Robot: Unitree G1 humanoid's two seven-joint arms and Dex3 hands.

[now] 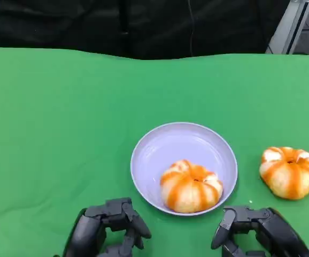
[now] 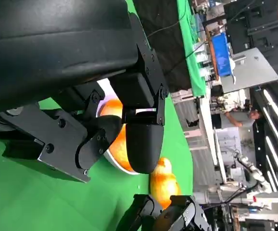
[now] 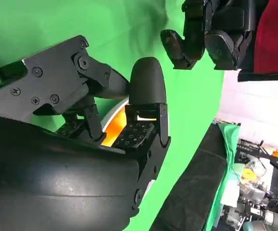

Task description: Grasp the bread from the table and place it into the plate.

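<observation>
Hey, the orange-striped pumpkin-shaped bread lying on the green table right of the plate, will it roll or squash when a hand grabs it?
The orange-striped pumpkin-shaped bread sits on a broad flattened base, so it probably won't roll. Its puffy lobes suggest it's light and soft, likely denting under firm fingers.

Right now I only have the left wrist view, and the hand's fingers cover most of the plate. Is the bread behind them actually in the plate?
Observer: Yes. In the head view the first bread lies inside the plate, close to its near rim.
Operator: And the other orange one I glimpse beyond it?
Observer: The second bread sits on the green table, to the right of the plate and apart from its rim.
Operator: Is the right hand on it?
Observer: No. The right hand is nearer the robot than the second bread, not touching it and holding nothing.
</observation>
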